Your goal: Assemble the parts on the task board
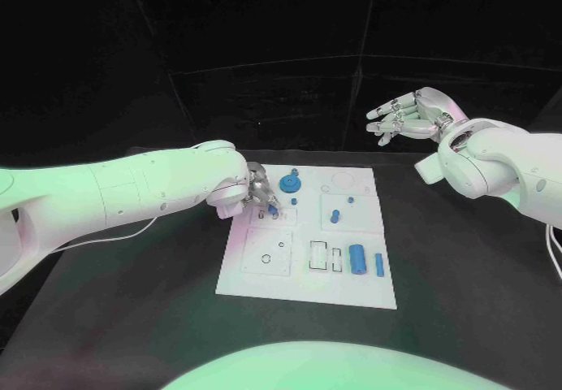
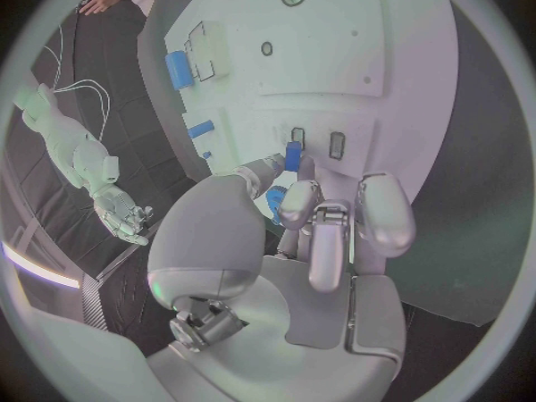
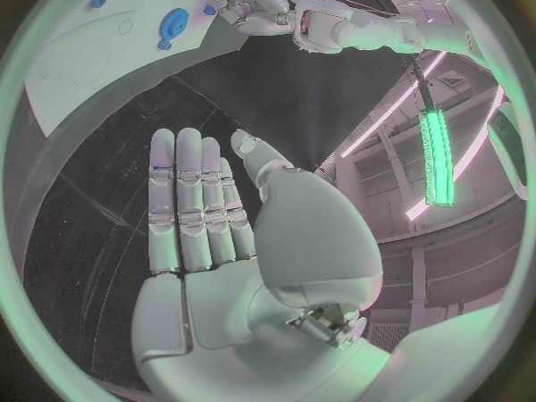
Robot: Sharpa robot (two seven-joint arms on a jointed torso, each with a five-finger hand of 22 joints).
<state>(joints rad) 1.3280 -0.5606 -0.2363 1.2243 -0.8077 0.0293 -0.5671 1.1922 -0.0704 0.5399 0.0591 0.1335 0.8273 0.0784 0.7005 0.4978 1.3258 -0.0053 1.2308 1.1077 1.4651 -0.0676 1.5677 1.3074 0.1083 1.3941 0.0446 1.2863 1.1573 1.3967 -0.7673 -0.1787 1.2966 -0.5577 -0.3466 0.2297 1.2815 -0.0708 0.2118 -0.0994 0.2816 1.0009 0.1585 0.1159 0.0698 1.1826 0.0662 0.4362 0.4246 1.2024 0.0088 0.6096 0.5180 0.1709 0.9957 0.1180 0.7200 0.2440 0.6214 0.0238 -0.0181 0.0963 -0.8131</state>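
— Parts first: where are they, going from the left hand across?

— One small blue part (image 1: pixel 272 209) sits pinched in the fingertips of the left hand (image 1: pixel 252 195), right at a slot near the far-left corner of the task board (image 1: pixel 307 286). The left wrist view shows that blue piece (image 2: pixel 293 156) held upright between thumb and finger over a small rectangular slot.

— And beyond that hand?

— Just past its fingers lies a blue gear (image 1: pixel 291 183), with a small blue peg (image 1: pixel 334 217) further right. Nearer the robot, a thick blue cylinder (image 1: pixel 357 259) and a thin blue bar (image 1: pixel 379 264) lie side by side, beside empty rectangular outlines.

— Anything in the way?

— The left forearm covers the board's far-left edge, but the slot the hand works over still shows.

— The right hand?

— The right hand (image 1: pixel 406 114) hangs well apart from the board, off its far-right corner, holding nothing. Its wrist view shows the fingers (image 3: pixel 190 201) straight and side by side, thumb apart.

— Any writing?

— None I can read on the board or parts.
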